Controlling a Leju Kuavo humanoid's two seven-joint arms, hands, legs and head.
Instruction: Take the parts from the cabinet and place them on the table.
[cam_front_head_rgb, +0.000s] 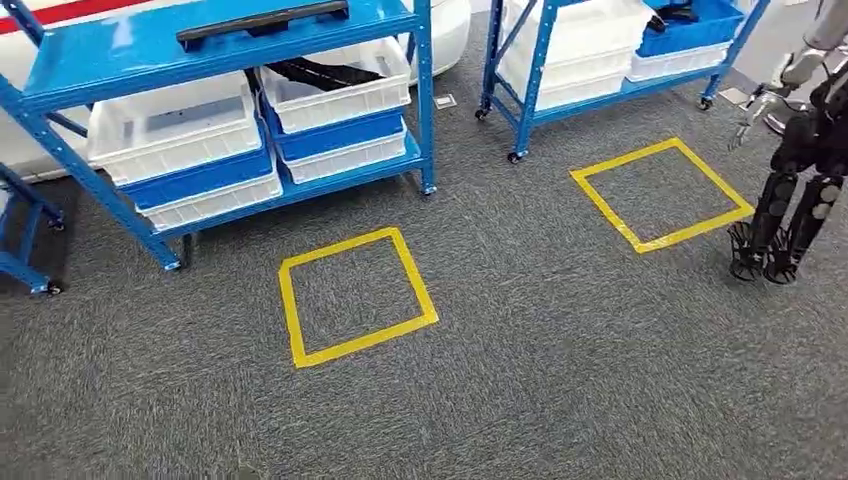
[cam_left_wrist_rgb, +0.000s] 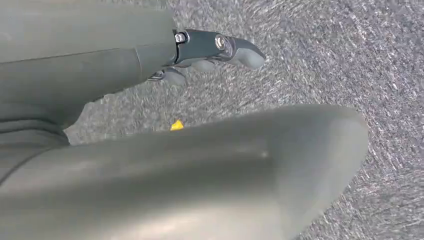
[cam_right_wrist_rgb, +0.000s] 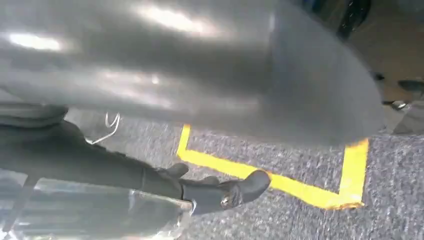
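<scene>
You have 3 blue shelving units ahead of you in the head view: the near cabinet (cam_front_head_rgb: 225, 120) at the left, a second rack (cam_front_head_rgb: 610, 60) further right, and a third unit only partly in view at the left edge. The near cabinet carries 2 stacks of bins side by side on its lower shelf, each stack showing white (cam_front_head_rgb: 175, 125) and blue (cam_front_head_rgb: 335, 135) trays; the top white bin of the right stack (cam_front_head_rgb: 335, 85) holds a dark curved part (cam_front_head_rgb: 315, 72), too small for you to read in detail. On the cabinet's top shelf lies 1 long black bar-shaped part (cam_front_head_rgb: 262, 22), flat, its long axis running left to right along the shelf and tilted slightly up toward the right. The second rack holds white bins (cam_front_head_rgb: 575, 50) and 1 blue bin (cam_front_head_rgb: 690, 25) with dark items in it.

On the grey carpet (cam_front_head_rgb: 520, 380) you see 2 yellow taped squares: 1 (cam_front_head_rgb: 355, 295) in front of the near cabinet, 1 (cam_front_head_rgb: 660, 192) in front of the second rack. Another robot (cam_front_head_rgb: 800, 150) stands at the right edge, just beside the second square.

Your left hand (cam_left_wrist_rgb: 165, 95) hangs over bare carpet, holding nothing; its thumb (cam_left_wrist_rgb: 210, 165) lies apart from the fingers (cam_left_wrist_rgb: 220, 47). Your right hand (cam_right_wrist_rgb: 190, 145) hangs above a corner of yellow tape (cam_right_wrist_rgb: 280, 180), also holding nothing, with the dark fingers (cam_right_wrist_rgb: 235, 190) well apart from the thumb (cam_right_wrist_rgb: 200, 65).
</scene>
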